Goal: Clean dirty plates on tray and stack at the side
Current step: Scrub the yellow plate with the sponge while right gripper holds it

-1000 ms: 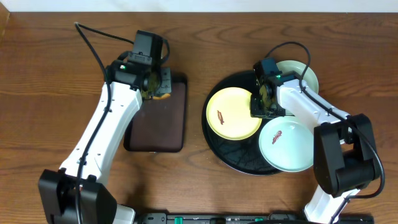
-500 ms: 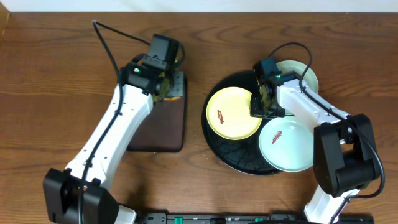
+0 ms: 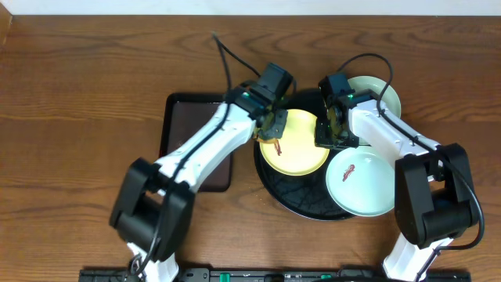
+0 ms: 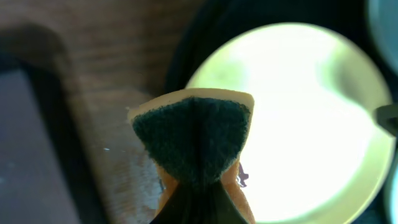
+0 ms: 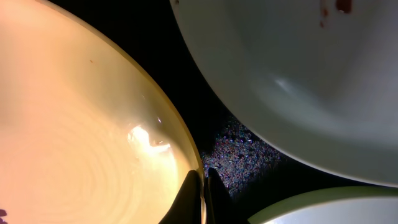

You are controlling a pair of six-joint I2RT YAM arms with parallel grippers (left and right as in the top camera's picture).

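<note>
Three plates lie on the tray; which gets scrubbed first?
— The yellow plate: left claw grips the sponge just beside its smear, right claw pinches its rim. Press flat, rub small circles, let the right claw brace against sliding

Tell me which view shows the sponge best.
Left wrist: the sponge sits centre frame, orange with a dark green face, pinched in the left gripper by the yellow plate. Overhead leaves it mostly hidden under that gripper; right wrist misses it.

Overhead looks straight down; both wrist views close on yellow plate
</note>
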